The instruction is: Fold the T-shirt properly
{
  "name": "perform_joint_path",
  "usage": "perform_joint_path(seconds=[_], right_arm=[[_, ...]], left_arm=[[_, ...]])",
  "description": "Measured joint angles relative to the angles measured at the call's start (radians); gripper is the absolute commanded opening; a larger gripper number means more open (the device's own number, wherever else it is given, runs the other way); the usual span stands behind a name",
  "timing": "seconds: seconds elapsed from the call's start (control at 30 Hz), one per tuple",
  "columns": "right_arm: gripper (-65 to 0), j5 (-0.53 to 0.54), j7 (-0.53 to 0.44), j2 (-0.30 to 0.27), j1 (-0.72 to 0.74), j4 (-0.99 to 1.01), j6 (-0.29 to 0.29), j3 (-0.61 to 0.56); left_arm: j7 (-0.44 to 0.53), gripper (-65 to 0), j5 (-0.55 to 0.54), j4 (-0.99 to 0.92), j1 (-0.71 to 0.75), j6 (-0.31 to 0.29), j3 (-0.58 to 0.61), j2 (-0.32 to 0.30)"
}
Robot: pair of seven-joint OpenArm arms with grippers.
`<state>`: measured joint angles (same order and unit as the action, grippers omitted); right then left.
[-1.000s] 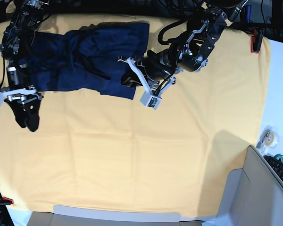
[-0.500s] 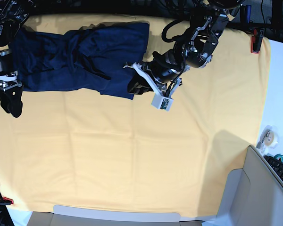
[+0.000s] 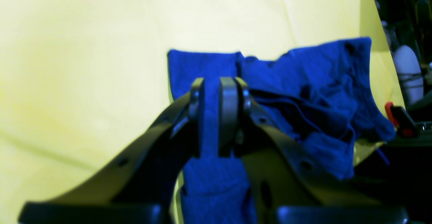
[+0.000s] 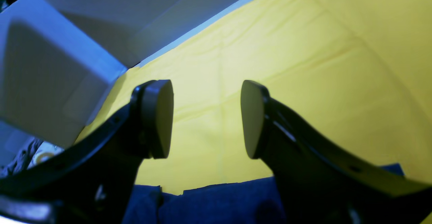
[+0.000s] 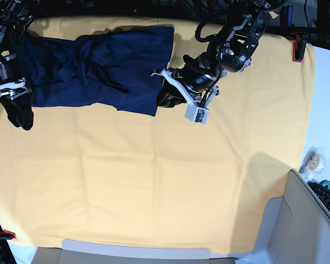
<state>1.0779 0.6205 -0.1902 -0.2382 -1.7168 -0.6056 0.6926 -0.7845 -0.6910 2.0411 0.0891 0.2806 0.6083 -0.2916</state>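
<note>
1. I see the T-shirt (image 5: 102, 66) lying crumpled and spread along the far side of the desk (image 5: 165, 181), on the yellow cloth (image 5: 154, 176). It is bunched with folds across the middle, not flat.
2. Left hand (image 3: 216, 116): from its wrist camera the two fingers (image 3: 227, 116) are nearly together with a strip of blue fabric running between them, but that is the T-shirt lying well below, and they hold nothing. In the base view this hand (image 5: 165, 96) sits at the shirt's corner nearest the desk centre.
3. Beyond the left fingertips the shirt fans out away from the hand, a flat panel straight ahead and a rumpled heap off to one side. Bare yellow cloth lies to the other side of the hand.
4. Right hand (image 4: 206, 119): jaws stand wide apart, nothing between them, only yellow cloth seen through the gap. One pad (image 4: 162, 116) shows clean.
5. Under the right hand, at the wrist end, a dark blue edge of the shirt (image 4: 216, 200) shows; I can't tell if the hand touches it.
6. In the base view the right hand (image 5: 16, 113) is at the opposite end of the shirt from the left hand, just off the fabric's edge over the cloth.
7. A pale box (image 4: 54, 65) lies ahead of the right hand, beyond the cloth edge.
</note>
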Motion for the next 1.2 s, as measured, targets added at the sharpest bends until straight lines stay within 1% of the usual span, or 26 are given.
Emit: perform_joint_path(seconds=[0.13, 0.3, 0.43, 0.5, 0.57, 0.63, 0.77, 0.87, 0.93, 1.0, 1.1, 1.13, 1.17, 1.2], right_arm=[[-33.2, -0.001, 0.000, -0.002, -0.002, 0.001, -0.053, 0.001], [-33.2, -0.001, -0.003, -0.010, -0.015, 0.006, -0.062, 0.001], [-33.2, -0.004, -0.004, -0.045, -0.050, 0.040, -0.064, 0.004], [-33.2, -0.004, -0.006, -0.047, -0.062, 0.063, -0.060, 0.004], [-33.2, -0.004, 0.008, -0.064, -0.089, 0.071, -0.062, -0.002], [-33.2, -0.001, -0.002, -0.076, -0.118, 0.071, -0.064, -0.002], [-33.2, -0.001, -0.003, -0.076, -0.146, 0.072, -0.076, 0.003], [-33.2, 0.002, -0.006, -0.107, -0.185, 0.075, -0.080, 0.003], [-33.2, 0.011, -0.010, -0.110, -0.207, 0.097, -0.080, 0.008], [-33.2, 0.050, 0.006, -0.110, -0.230, 0.144, -0.084, 0.031], [-33.2, 0.114, 0.016, -0.153, -0.254, 0.242, -0.081, 0.077], [-33.2, 0.128, 0.036, -0.176, -0.253, 0.281, -0.079, 0.095], [-33.2, 0.129, 0.076, -0.196, -0.247, 0.321, -0.077, 0.120], [-33.2, 0.130, 0.109, -0.207, -0.238, 0.357, -0.081, 0.150]], left_arm=[[-0.003, -57.0, 0.000, 0.000, 0.002, 0.000, 0.000, 0.000], [-0.003, -57.0, 0.000, 0.000, 0.002, 0.000, 0.000, 0.000], [-0.002, -57.0, 0.000, 0.000, 0.003, 0.000, 0.000, 0.000], [-0.003, -57.0, 0.000, 0.000, 0.003, 0.000, 0.000, 0.005], [-0.002, -57.0, 0.000, 0.000, -0.001, 0.000, 0.000, 0.005], [0.000, -57.0, 0.000, 0.000, -0.003, 0.000, 0.000, 0.000], [0.000, -57.0, 0.000, 0.000, -0.003, -0.003, 0.000, 0.000], [0.000, -57.0, 0.000, 0.000, -0.003, 0.000, 0.000, -0.002], [0.000, -57.0, 0.000, -0.001, -0.003, 0.000, 0.000, -0.001], [-0.001, -57.0, 0.000, -0.001, -0.003, 0.000, 0.000, 0.000], [0.000, -57.0, 0.000, -0.001, -0.003, 0.000, -0.001, -0.006], [-0.001, -57.0, 0.000, -0.001, -0.001, 0.000, -0.001, -0.008], [-0.003, -57.0, 0.000, -0.001, 0.003, 0.000, -0.001, -0.008], [-0.006, -57.0, 0.000, -0.001, 0.003, 0.000, 0.000, -0.008]])
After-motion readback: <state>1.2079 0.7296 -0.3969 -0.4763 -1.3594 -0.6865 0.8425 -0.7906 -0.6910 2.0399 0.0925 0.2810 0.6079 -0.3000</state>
